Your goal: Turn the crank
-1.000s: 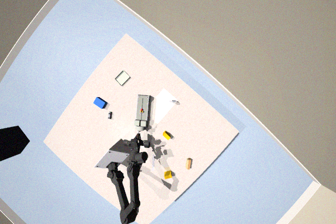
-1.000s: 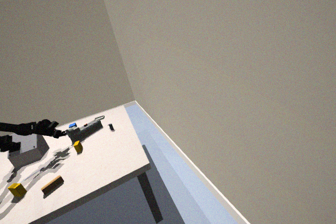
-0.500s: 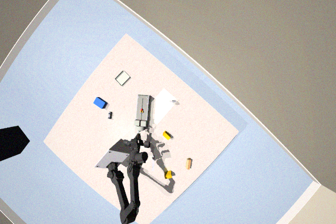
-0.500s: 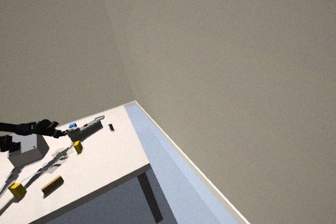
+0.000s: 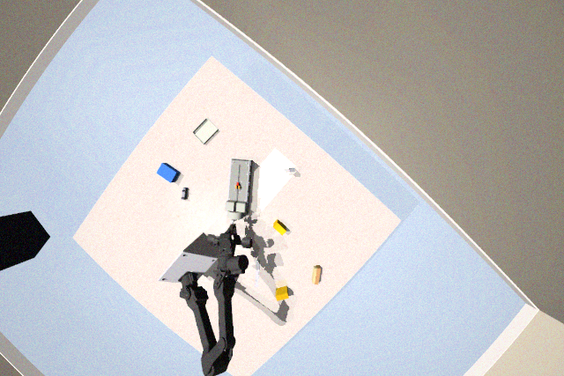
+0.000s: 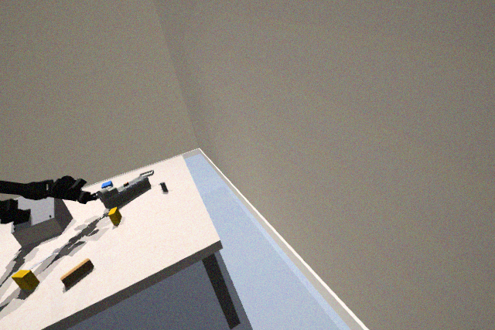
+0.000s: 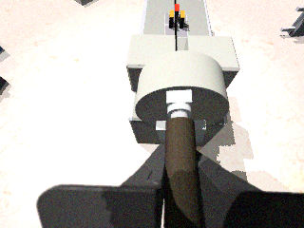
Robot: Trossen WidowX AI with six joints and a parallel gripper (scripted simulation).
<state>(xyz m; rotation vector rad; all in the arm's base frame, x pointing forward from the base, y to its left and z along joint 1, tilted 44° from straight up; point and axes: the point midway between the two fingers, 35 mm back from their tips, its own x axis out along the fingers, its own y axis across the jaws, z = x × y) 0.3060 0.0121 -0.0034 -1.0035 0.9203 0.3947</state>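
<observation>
The grey machine (image 5: pixel 233 176) (image 6: pixel 135 192) (image 7: pixel 154 21) stands on the table with its round pale crank hub (image 7: pixel 182 71) facing the arm. The brown crank handle (image 7: pixel 180 142) sticks out of the hub toward the wrist camera. My gripper (image 5: pixel 233 227) (image 6: pixel 96 195) (image 7: pixel 173 149) is shut on this handle, one dark finger on each side. The red pointer (image 5: pixel 237 184) (image 7: pixel 177 8) shows between the left brass mark (image 7: pixel 171 14) and the right brass mark (image 7: pixel 182 14) in the wrist view. It appears slightly beyond them, away from the hub; its exact offset is hard to tell.
A yellow block (image 5: pixel 279 227) (image 6: pixel 114 214) stands right of the hub. Another yellow block (image 5: pixel 282 292) and a tan block (image 5: pixel 316 274) lie nearer the arm's side. A blue block (image 5: pixel 167 172), a small dark object (image 5: pixel 184 193) and a shallow tray (image 5: pixel 205 131) lie left.
</observation>
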